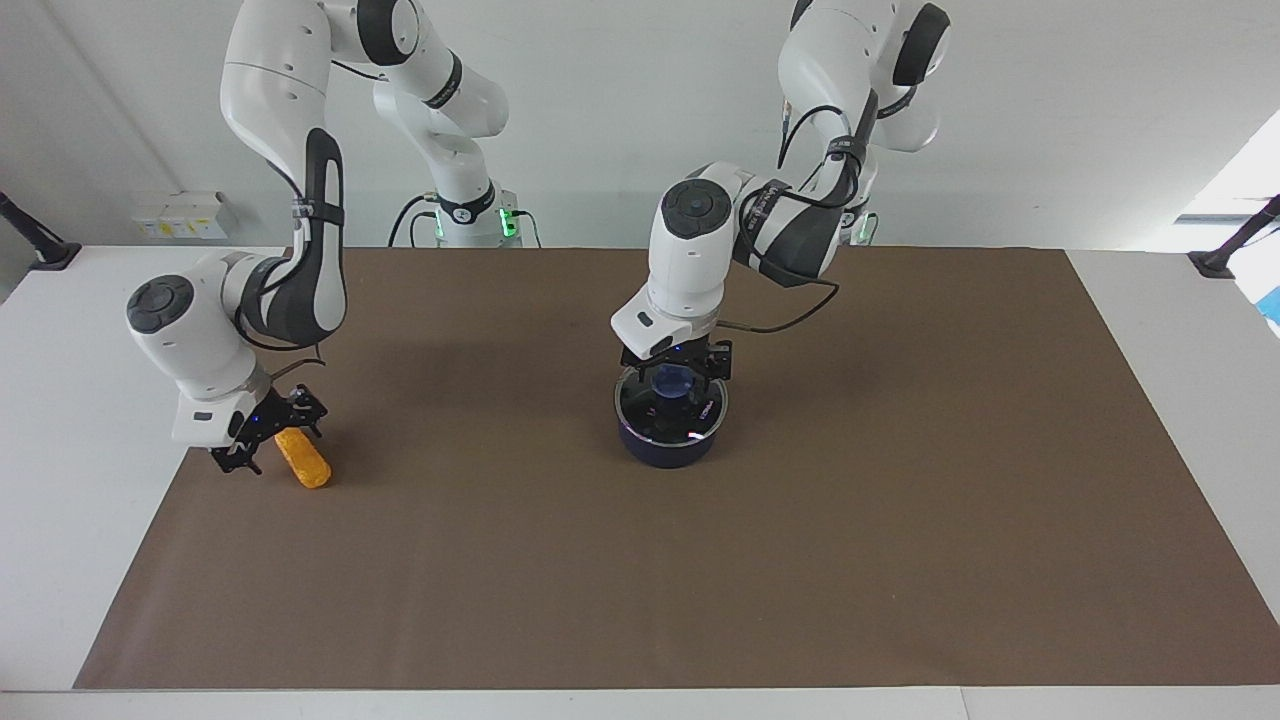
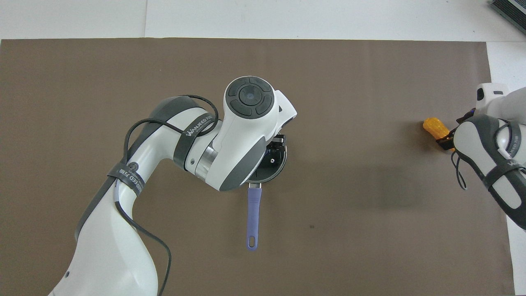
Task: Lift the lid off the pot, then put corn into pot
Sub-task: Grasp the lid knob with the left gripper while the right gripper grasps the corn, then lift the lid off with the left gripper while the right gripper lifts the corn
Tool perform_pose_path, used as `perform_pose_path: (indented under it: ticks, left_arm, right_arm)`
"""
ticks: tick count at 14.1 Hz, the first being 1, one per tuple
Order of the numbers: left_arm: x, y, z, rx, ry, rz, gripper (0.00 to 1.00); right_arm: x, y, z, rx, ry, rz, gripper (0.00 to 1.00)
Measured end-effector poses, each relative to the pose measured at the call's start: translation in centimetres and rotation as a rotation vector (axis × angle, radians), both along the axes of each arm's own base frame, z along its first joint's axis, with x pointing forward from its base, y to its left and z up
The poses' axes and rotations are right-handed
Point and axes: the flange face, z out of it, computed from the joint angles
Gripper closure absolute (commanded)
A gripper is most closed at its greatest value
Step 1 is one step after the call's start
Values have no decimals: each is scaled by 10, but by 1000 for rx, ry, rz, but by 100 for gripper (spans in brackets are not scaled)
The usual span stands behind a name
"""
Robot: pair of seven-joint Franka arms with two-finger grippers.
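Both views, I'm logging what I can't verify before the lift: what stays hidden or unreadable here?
- Overhead view: the left arm's wrist housing covers most of the lid and its knob.
- Facing view: the left gripper is at the knob, but it is open, not clamped.
- The pot inside is unreadable through the lid in both views.
- Overhead view: the right arm hides part of the corn; contact by the right gripper is unclear.
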Motion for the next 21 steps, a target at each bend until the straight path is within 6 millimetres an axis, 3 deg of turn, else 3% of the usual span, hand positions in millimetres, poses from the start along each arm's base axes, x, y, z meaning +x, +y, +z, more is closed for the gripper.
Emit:
perform_pose_path:
  ticks: [2,3,4,5,8,9,10,11,12,15,18,21]
  left_arm:
    - [1,0,-5,0,-4,1,0]
    - [2,0,-9,4,-5,0,0]
    - [2,0,-13,7,-7,-1,0]
    - [2,0,-16,9,-7,-2,0]
    - [3,1,-17,13,-8,-2,0]
    - [3,2,-17,15,-9,-1,7]
    - [4,2,-17,17,-11,-1,52]
    - [4,2,-17,18,-12,-1,89]
    - [4,2,-17,18,-12,-1,100]
    - [4,1,-14,11,-21,3,100]
    - [5,3,-11,12,-20,8,100]
    - [6,17,13,14,-20,28,100]
  right_arm:
    - [0,1,-5,2,6,2,0]
    - [1,4,-5,3,6,6,21]
    - [1,5,-5,4,6,9,64]
    - [1,6,-5,5,7,10,100]
    - [0,8,-7,20,8,-20,100]
    - [0,9,-8,25,11,-41,100]
    - [0,12,-7,28,14,-57,100]
    - [1,14,-5,39,21,-80,100]
    - [2,16,-1,50,25,-113,100]
    - [8,16,32,54,-24,-197,100]
    - [6,23,78,59,-68,-266,100]
    - [-4,29,117,67,-66,-303,100]
